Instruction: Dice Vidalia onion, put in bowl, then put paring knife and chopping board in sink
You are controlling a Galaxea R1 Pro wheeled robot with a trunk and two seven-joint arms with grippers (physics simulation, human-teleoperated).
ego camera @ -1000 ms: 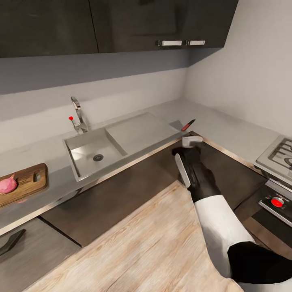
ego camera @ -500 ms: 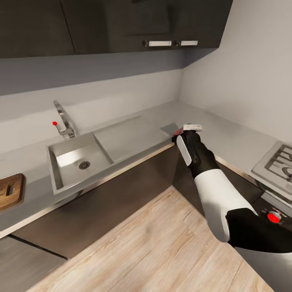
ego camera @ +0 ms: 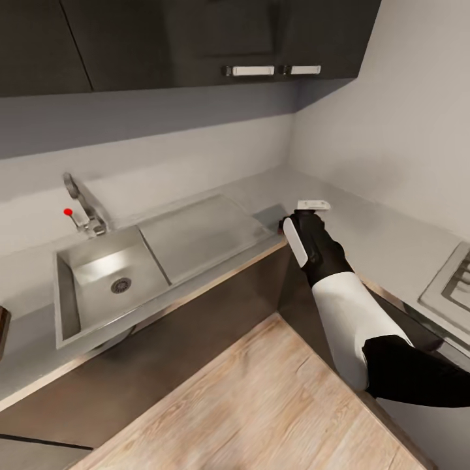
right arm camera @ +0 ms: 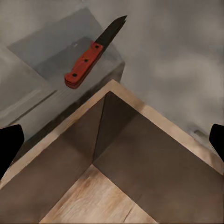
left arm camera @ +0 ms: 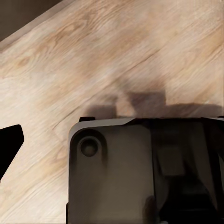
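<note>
Since a second ago the head has moved closer to the counter, so the rectangular grey steel sink now sits at about nine o'clock in the head view, and the dark wooden board with the pink onion on it has slid out past the left edge. Meanwhile the right gripper has reached farther over the inner corner of the smooth grey surface. From the wrist camera, the small paring knife with the dark pointed blade and red-and-black handle lies flat on that surface at roughly eleven o'clock, just beside the sink's drainboard and close to the front edge. The jaws look spread wide, their dark tips at the two sides of the wrist picture, with nothing between them. The left gripper hangs low over the pale wood floor, and I cannot tell how its jaws stand. My worry is the flat, slim handle: closing on it off-centre could skid the knife along the glossy surface, or nudge it over the nearby edge onto the floor. A blade-side grip would be worse. No brand, label or writing can be read anywhere.
</note>
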